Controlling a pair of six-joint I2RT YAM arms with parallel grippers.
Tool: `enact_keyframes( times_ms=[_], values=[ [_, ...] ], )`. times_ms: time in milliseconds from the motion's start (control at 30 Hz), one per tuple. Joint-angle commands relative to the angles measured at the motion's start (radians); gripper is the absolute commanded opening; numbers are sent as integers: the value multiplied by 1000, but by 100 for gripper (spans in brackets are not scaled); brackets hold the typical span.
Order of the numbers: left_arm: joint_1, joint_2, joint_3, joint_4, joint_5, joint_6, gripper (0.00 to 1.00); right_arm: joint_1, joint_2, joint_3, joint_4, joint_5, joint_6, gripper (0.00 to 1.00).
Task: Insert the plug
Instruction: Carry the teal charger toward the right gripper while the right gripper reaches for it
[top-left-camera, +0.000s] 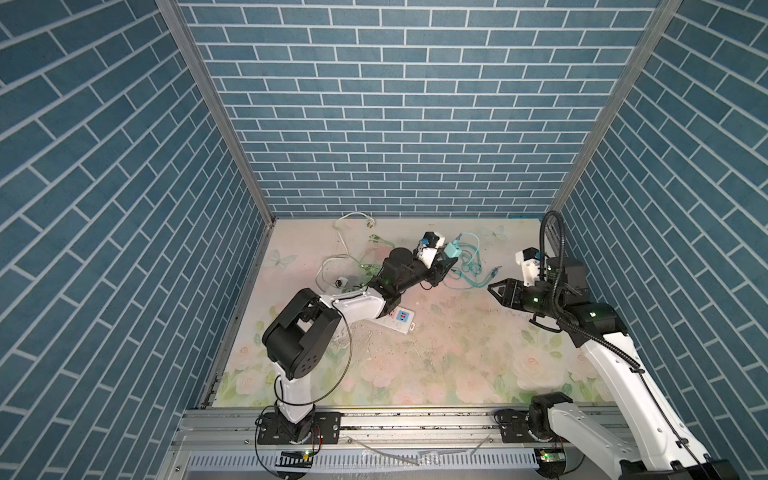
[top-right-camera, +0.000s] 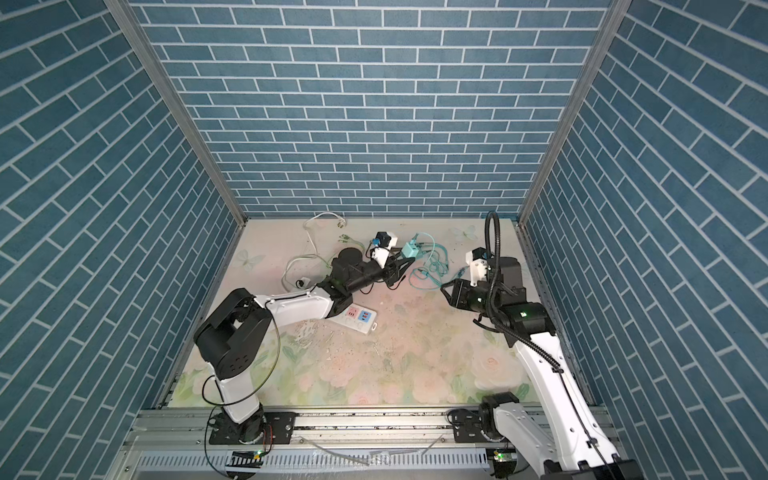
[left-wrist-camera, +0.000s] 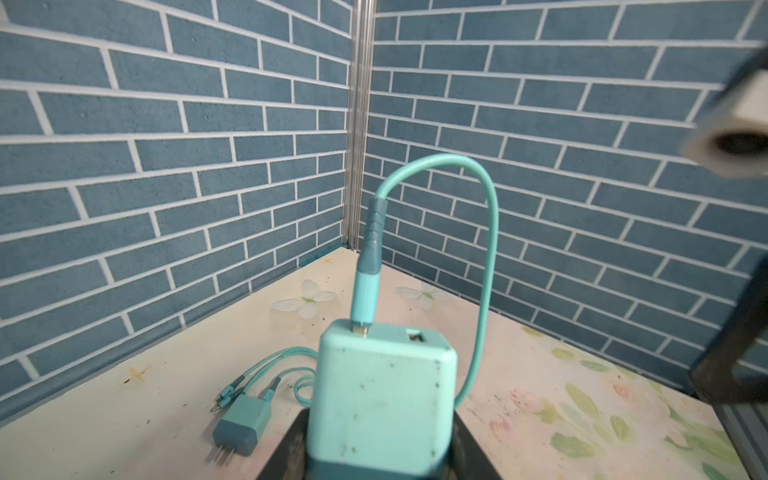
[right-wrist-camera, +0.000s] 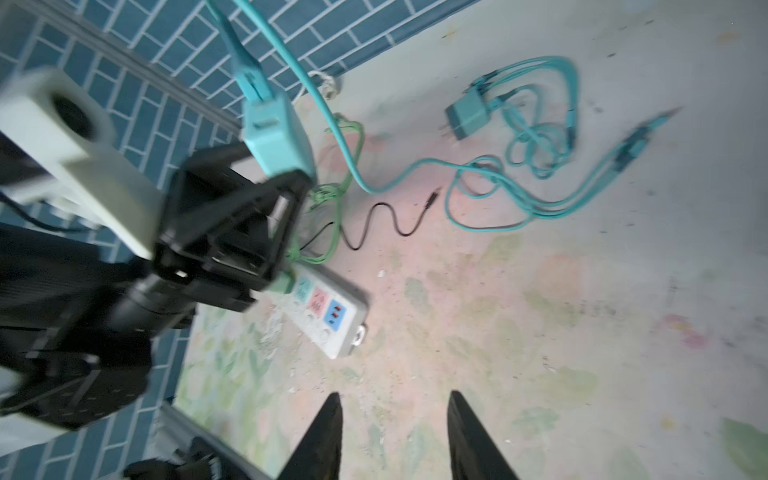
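Blue-brick walls, floral surface (top-left-camera: 436, 353) | left tool (top-left-camera: 449, 261) clamped on teal charger (left-wrist-camera: 386, 395), held above the surface near the back, teal cable (left-wrist-camera: 486, 249) plugged into its top | power strip (right-wrist-camera: 328, 316) flat beneath the left arm | right tool (right-wrist-camera: 395, 397) parted, empty, above bare surface

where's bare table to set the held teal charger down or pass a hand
Bare: the near half of the table, from the power strip to the front rail, and the gap between the power strip and the right pincer. Crowded: the far side: teal cables, green cable, white cable, and the left pincer holding the teal charger.
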Motion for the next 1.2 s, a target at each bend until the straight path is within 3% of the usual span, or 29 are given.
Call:
enact_keyframes(
  times_ms=[0, 167, 267, 367, 700, 833, 1167],
  values=[
    [-6, -86, -112, 190, 33, 62, 22, 25, 15, 54, 35, -198, 99, 38],
    [-27, -147, -254, 220, -44, 143, 23, 174, -4, 51, 94, -153, 160, 40],
    [-85, -198, -295, 164, -133, 265, 23, 256, 36, 74, 103, -132, 155, 39],
    [-108, -224, -319, 151, -168, 313, 21, 316, 102, 131, 85, -133, 123, 39],
    [-113, -266, -411, 258, -210, 318, 22, 341, 305, 415, -211, 1, -47, 36],
    [-113, -264, -408, 278, -206, 326, 22, 341, 371, 493, -295, 0, -99, 35],
    [-114, -256, -368, 253, -159, 280, 23, 342, 459, 550, -372, 66, -196, 34]
  ],
)
